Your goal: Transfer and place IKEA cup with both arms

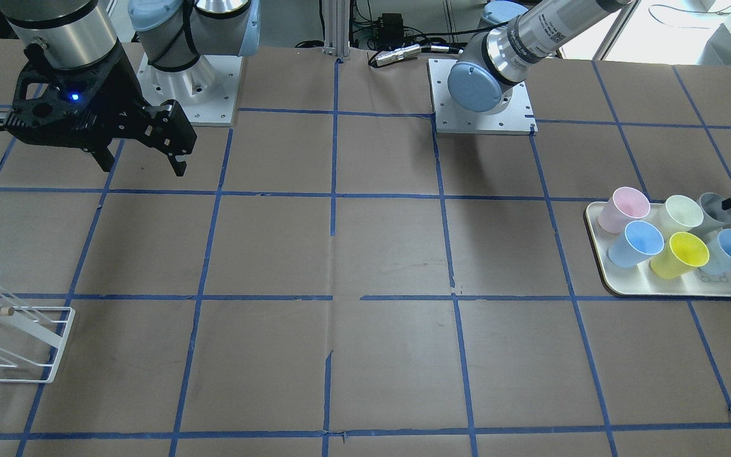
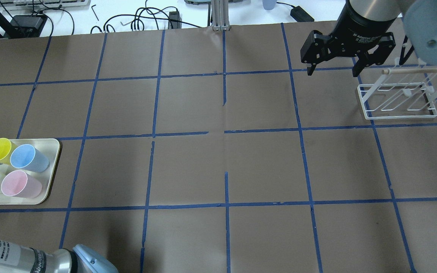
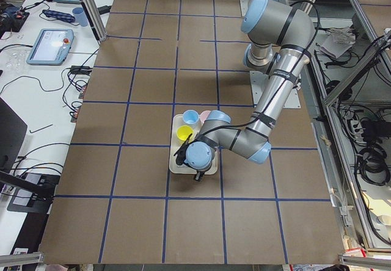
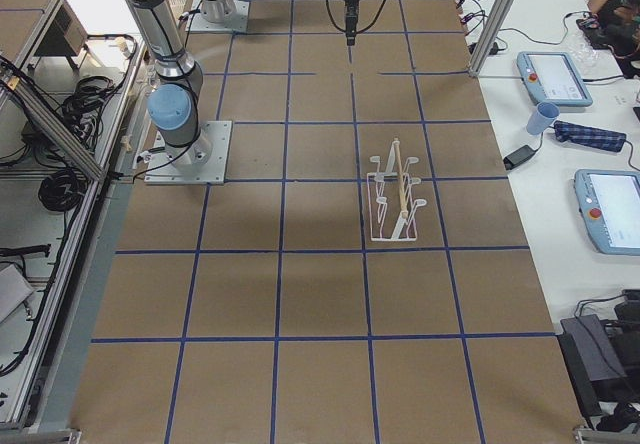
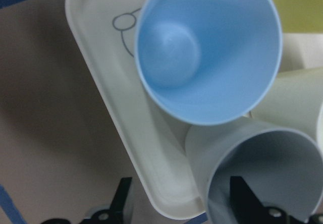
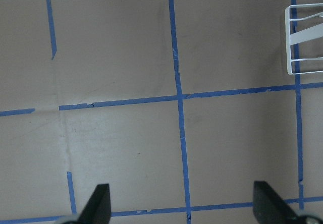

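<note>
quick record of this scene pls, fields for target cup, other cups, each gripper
target: pale-grey tapered plastic cup, mouth up at a corner of the cream plastic tray
other cups on tray: pink cup, pale-green cup, yellow cup, light-blue cup by the grey one, second light-blue cup by the pink one
left gripper: open; fingers apart, one over the grey cup's mouth, one outside the tray
right gripper: open, empty, above the table near the white wire rack with wooden dowel

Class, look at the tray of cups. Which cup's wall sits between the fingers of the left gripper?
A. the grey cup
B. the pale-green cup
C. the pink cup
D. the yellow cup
A: in the left wrist view the open left gripper has one finger inside the grey cup and the other outside it, at a corner of the tray.
</note>
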